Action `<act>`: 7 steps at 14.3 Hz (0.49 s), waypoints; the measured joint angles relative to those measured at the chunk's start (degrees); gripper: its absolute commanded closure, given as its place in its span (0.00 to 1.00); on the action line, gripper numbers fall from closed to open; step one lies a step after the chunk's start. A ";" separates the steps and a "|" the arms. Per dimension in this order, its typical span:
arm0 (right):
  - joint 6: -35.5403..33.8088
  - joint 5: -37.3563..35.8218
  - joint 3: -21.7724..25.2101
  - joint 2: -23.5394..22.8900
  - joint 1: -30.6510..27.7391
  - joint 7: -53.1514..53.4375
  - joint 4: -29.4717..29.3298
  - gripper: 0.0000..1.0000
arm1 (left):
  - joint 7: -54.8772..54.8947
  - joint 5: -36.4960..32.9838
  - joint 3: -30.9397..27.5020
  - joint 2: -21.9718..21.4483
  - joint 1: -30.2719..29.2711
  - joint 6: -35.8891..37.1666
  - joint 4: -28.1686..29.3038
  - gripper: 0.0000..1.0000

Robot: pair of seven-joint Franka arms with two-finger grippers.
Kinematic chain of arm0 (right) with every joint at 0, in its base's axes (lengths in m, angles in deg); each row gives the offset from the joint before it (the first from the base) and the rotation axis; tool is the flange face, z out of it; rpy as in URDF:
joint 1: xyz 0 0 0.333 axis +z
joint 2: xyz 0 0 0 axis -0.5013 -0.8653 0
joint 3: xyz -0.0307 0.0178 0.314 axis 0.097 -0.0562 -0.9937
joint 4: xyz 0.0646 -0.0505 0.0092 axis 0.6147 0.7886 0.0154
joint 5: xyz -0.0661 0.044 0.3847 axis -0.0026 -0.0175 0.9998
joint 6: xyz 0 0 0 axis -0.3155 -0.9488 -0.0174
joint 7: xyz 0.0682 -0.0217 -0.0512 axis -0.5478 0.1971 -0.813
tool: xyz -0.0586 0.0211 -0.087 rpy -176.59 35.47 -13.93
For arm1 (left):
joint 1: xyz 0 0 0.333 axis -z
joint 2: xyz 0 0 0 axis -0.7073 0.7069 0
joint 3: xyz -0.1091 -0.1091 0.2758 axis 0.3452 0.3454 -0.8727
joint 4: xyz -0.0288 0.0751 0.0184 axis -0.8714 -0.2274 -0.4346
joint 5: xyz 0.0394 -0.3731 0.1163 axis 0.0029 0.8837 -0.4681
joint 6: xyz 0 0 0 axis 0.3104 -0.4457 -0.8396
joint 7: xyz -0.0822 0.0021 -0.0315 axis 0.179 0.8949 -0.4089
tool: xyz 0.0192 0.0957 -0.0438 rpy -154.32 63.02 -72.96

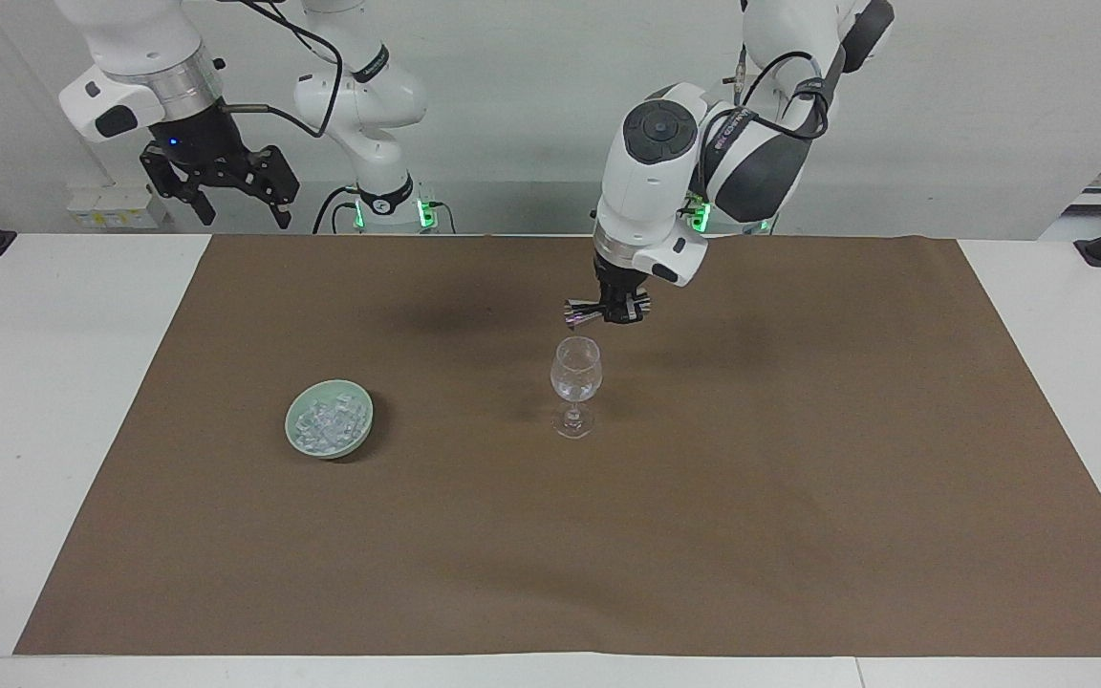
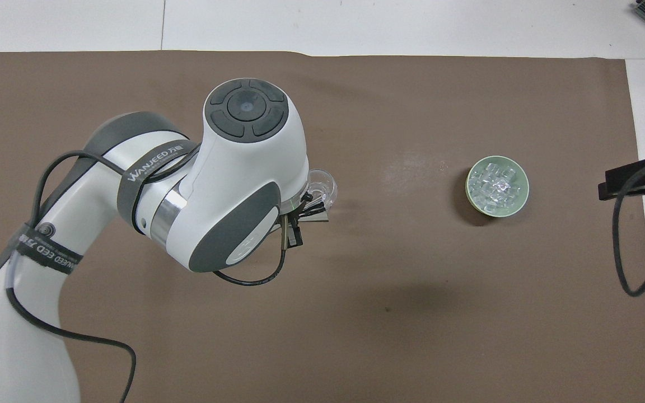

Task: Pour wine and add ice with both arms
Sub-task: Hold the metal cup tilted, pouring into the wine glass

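Brown mat (image 1: 799,497): left gripper (image 1: 619,311) jaws pinching jigger (image 1: 581,312); right gripper (image 1: 226,196) jaws spread

One camera sits high across the worktop (image 1: 73,401), facing both robot bases and taking in the whole brown mat (image 1: 799,497). The other looks steeply down from above the robots' end, closer in. Both share the mat, the wine glass (image 1: 575,382) (image 2: 322,187) and the green bowl (image 1: 329,419) (image 2: 497,185), turned half around.

two arms (image 1: 665,182) (image 1: 144,67), one glass (image 1: 575,380), one bowl (image 1: 329,419), one jigger (image 1: 584,311).
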 measured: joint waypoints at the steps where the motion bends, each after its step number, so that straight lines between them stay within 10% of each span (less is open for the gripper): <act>1: 0.00 0.00 0.00 0.00 0.00 0.00 0.00 0.00 | -0.08 -0.08 0.12 0.00 0.01 0.15 -0.07 1.00; 7: 0.00 0.00 0.00 0.00 0.00 0.00 0.00 0.00 | -0.19 -0.14 0.20 0.02 0.01 0.47 -0.40 1.00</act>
